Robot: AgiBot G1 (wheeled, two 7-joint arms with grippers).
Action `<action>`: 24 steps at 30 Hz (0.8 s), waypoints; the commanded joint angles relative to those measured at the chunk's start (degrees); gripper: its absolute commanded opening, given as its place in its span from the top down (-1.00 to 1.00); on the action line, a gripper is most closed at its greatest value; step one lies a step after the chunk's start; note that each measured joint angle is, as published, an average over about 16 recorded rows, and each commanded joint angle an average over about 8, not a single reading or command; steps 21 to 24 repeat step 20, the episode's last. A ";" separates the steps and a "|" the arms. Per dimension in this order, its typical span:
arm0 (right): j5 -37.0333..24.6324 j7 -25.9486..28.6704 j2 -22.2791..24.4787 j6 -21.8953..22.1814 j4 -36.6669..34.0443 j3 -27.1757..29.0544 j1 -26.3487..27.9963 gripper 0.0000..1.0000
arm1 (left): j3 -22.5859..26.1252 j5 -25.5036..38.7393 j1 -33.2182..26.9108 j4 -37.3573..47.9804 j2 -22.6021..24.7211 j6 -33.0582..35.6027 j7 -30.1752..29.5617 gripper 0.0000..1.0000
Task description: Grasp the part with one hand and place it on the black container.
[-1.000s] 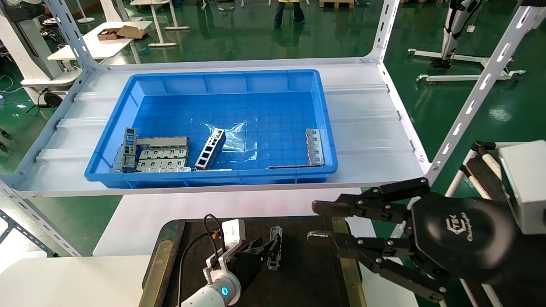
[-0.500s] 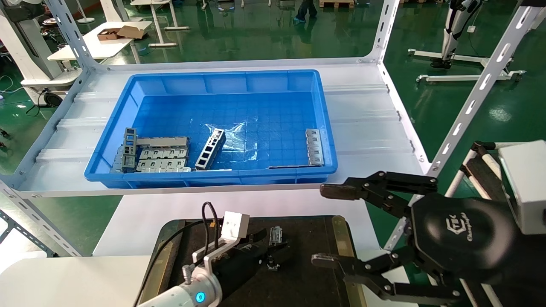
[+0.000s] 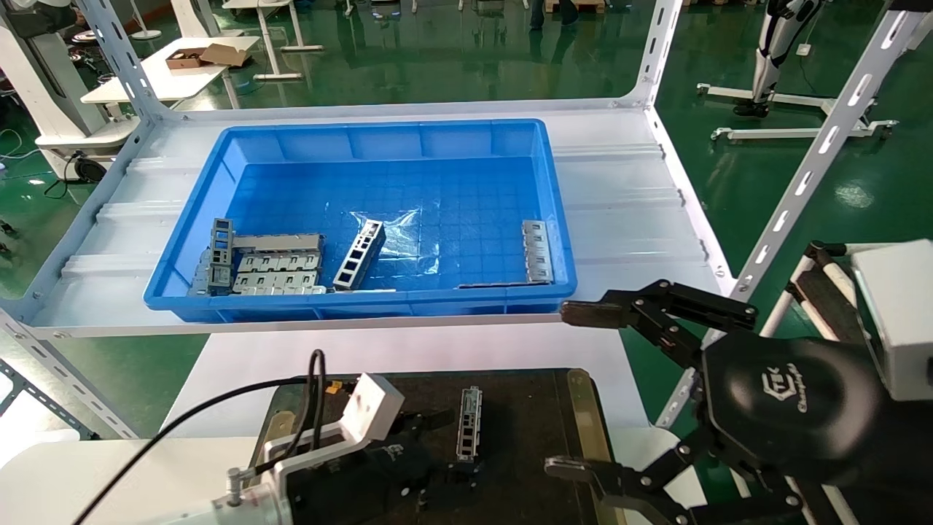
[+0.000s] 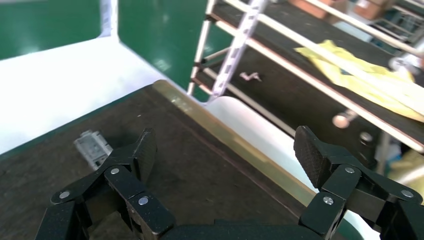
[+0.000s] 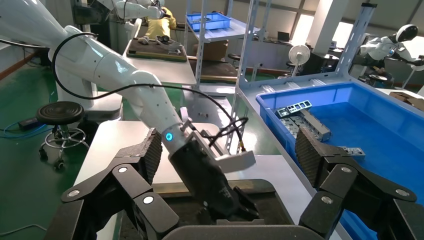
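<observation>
Part (image 3: 469,424): stiff, light metal channel lying flat on black container (image 3: 539,452); best gripped across its narrow sides. Left gripper (image 4: 225,150) fingers spread, empty; right gripper (image 3: 583,386) fingers wide, empty.

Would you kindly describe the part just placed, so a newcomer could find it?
Look below the blue bin to the black container in front of the robot. The part, a slim grey channel, lies alone on it, beside the left gripper; the similar pieces all sit in the bin.
</observation>
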 commanded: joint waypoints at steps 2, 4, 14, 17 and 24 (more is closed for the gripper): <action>0.00 0.00 0.00 0.00 0.00 0.00 0.00 -1.00 | -3.23 -2.37 0.92 0.36 -1.54 5.93 4.14 -1.00; 0.00 0.00 0.00 0.00 0.00 0.00 0.00 -1.00 | -4.71 -3.83 1.36 0.43 -2.44 8.99 6.21 -1.00; 0.00 0.00 0.00 0.00 0.00 0.00 0.00 -1.00 | -8.41 -7.79 1.63 -0.11 -5.89 18.44 11.38 -1.00; 0.00 0.00 0.00 0.00 0.00 -0.01 0.00 -1.00 | -8.90 -8.34 1.46 -0.20 -6.22 19.62 11.98 -1.00; 0.00 0.00 0.00 0.00 0.00 -0.01 0.00 -1.00 | -9.11 -8.56 1.39 -0.21 -6.29 20.07 12.26 -1.00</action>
